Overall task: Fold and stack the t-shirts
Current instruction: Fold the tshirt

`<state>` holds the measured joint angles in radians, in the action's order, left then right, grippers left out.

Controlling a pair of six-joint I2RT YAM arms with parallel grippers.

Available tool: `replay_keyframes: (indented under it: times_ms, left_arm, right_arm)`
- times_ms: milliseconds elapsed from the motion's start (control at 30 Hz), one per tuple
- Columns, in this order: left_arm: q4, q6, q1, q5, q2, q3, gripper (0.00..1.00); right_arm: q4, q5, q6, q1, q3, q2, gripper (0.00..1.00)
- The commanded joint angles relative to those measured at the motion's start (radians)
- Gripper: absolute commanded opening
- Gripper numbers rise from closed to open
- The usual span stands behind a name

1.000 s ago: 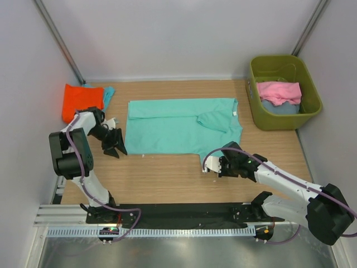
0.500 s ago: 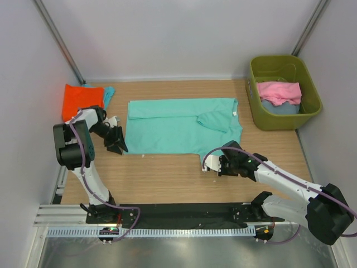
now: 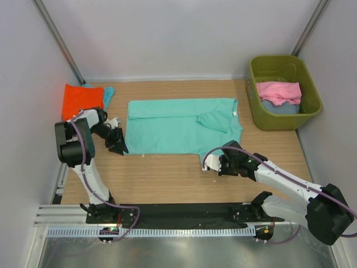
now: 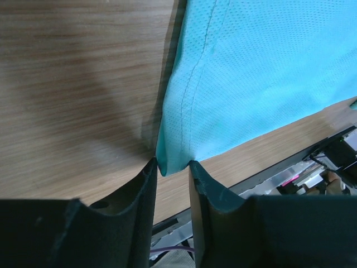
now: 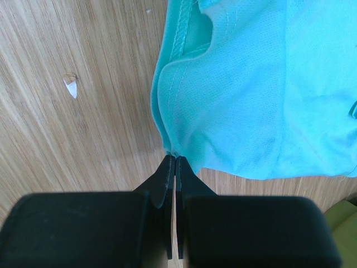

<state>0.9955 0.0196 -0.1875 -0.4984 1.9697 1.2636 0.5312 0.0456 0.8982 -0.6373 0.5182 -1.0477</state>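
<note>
Teal t-shirt [image 3: 173, 125] lies flat across the middle of the table [image 3: 162, 176], folded into a long band, and we have a gripper at each of its near corners. Nearest to us, the right gripper [image 5: 172, 159] sits at the band's five o'clock corner with its fingers pressed together on the very edge of the hem. The cloth puckers at the tips, so we judge it pinched. The bite looks shallow (barely past the stitching), and a quick lift could pull the hem free.

At the seven o'clock corner the left gripper [image 4: 173, 165] has its fingers apart with a narrow gap between them. The corner of the cloth pokes in between the tips but is not clamped. If we lift before that side has a hold, only the right end rises and the band drags askew or unfolds. If the fingers catch just the top layer, the lower layer stays on the wood and the fold opens.

Farther off, the orange t-shirt [image 3: 81, 100] lies at ten o'clock, near the left arm's elbow, and a wide swing there could shove it. Farthest, at two o'clock, the olive bin [image 3: 284, 121] holds the pink t-shirt [image 3: 279, 91] on the pale blue t-shirt [image 3: 284, 108], well apart from the work.
</note>
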Motion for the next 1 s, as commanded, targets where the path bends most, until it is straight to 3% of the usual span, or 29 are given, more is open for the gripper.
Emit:
replay_keyframes:
  times_ms: [0,100,333,500,667,967]
  left_arm:
    - [-0.012,-0.001,-0.004,-0.035,0.015,0.022,0.29]
    - [-0.014,-0.007,-0.006,-0.04,0.005,0.017,0.22]
    - [-0.017,-0.007,-0.007,-0.042,-0.005,0.014,0.18]
    - [-0.011,-0.015,-0.006,-0.049,-0.025,0.01,0.0]
    - [0.061,-0.079,-0.006,-0.06,-0.064,0.062,0.0]
    - [0.403,-0.285,0.008,-0.052,-0.032,0.381,0.0]
  right_arm:
    - [-0.026,-0.012,-0.01,0.005,0.014,-0.002,0.01]
    - [-0.036,-0.015,-0.01,0.011,0.014,0.0,0.01]
    - [-0.043,-0.018,-0.009,0.014,0.0,0.006,0.02]
    - [-0.046,-0.029,-0.024,0.024,0.019,0.011,0.01]
    - [-0.033,-0.041,-0.025,0.05,0.077,0.02,0.01]
    - [-0.04,-0.116,-0.056,0.128,0.345,-0.032,0.02]
